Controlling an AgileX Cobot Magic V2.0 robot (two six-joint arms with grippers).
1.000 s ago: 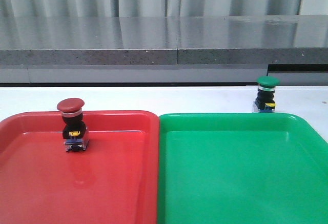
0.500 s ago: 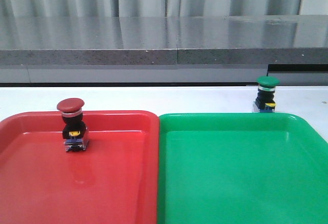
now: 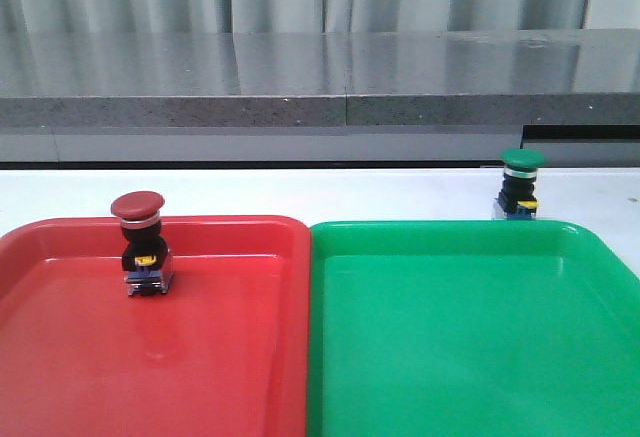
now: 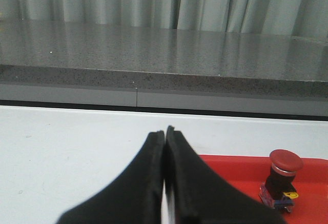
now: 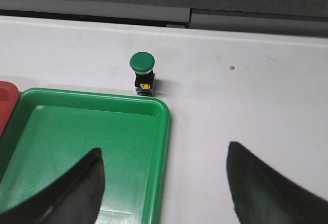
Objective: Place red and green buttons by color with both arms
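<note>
Red tray [image 3: 60, 357] and green tray [image 3: 480, 357] side by side on white table [image 3: 300, 192]. Right gripper [image 5: 164, 183] wide apart, empty; left gripper [image 4: 165, 178] pressed together, empty. Red button [image 3: 141, 245] upright inside red tray; green button [image 3: 520, 185] on table just behind green tray.

Light is even and bright, with soft glare on the red tray [image 3: 230, 357] and grey counter [image 3: 400, 67]. Nearby gripper fingers [image 5: 77, 193] look blurred.
</note>
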